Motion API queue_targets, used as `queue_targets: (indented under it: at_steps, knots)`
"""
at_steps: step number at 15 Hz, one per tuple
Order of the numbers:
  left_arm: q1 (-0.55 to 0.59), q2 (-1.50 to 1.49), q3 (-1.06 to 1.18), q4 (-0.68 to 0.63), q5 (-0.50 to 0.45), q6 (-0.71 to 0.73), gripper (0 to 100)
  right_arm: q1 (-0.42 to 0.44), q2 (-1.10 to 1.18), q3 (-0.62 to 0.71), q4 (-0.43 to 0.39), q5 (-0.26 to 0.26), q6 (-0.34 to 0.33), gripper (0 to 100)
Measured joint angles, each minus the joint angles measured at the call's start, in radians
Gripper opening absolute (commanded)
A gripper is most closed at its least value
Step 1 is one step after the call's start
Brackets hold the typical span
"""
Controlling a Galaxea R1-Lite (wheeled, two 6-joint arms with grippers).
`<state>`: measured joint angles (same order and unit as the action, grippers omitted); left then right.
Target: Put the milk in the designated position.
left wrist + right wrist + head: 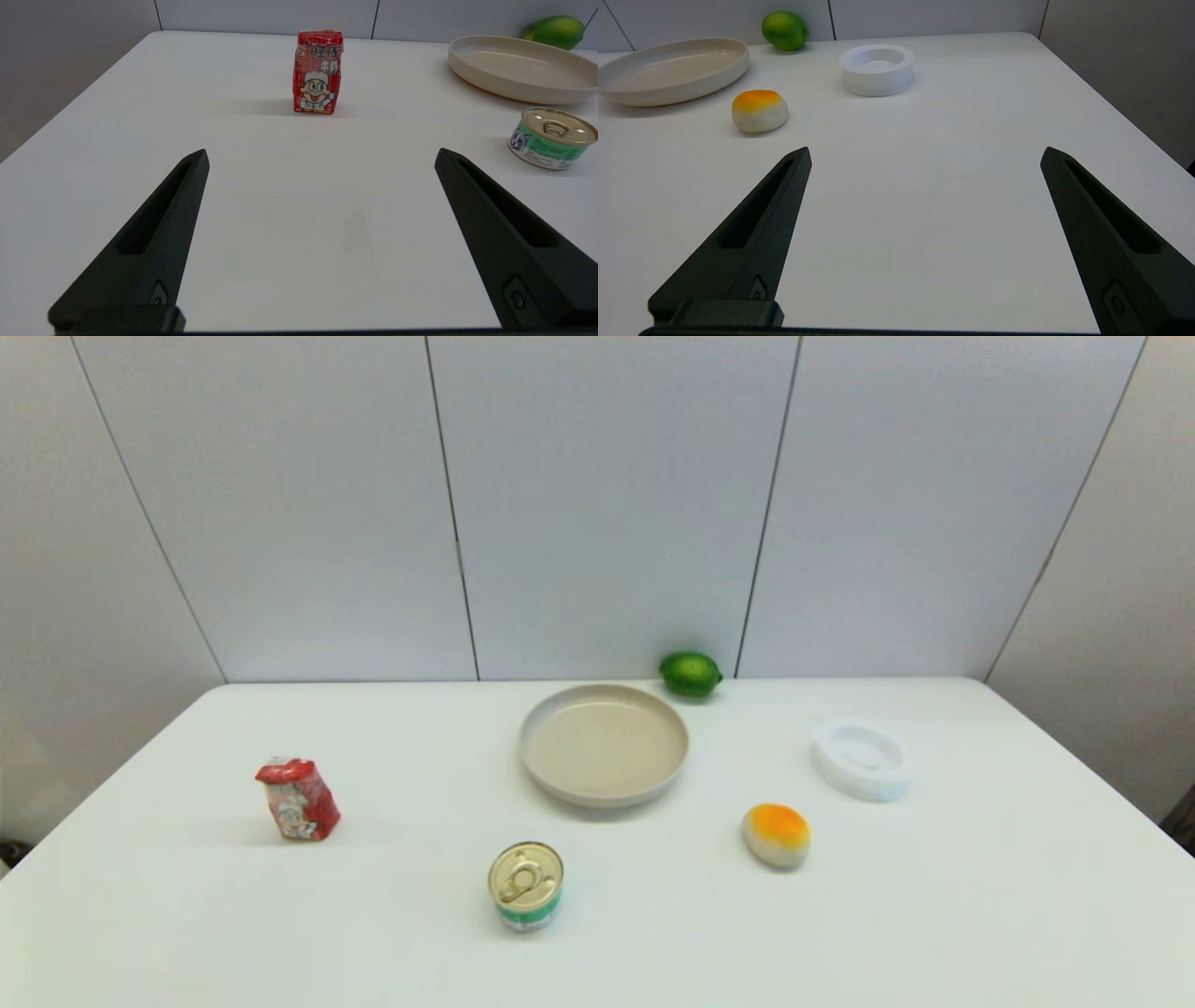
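Left gripper (322, 156) jaws wide apart — milk (317, 72) upright at twelve o'clock, well ahead, probably centred; right gripper (924, 154) spread, farther off.

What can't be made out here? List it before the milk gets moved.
- Designated position: no view shows a mark for it.
- Both arms: out of the head view; only the open left gripper and the open right gripper show, each in its wrist view.
- Milk: its back is turned away in the left wrist view.
- Can: label print too small to read.
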<state>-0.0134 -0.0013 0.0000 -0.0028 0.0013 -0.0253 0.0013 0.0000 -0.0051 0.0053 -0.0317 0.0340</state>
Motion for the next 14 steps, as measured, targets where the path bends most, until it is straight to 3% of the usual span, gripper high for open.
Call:
queue_targets:
  at_steps: [14]
  knots:
    - [0.001, 0.004, -0.005, 0.011, 0.000, 0.006, 100, 0.000, 0.000, 0.001, 0.000, 0.000, -0.001, 100]
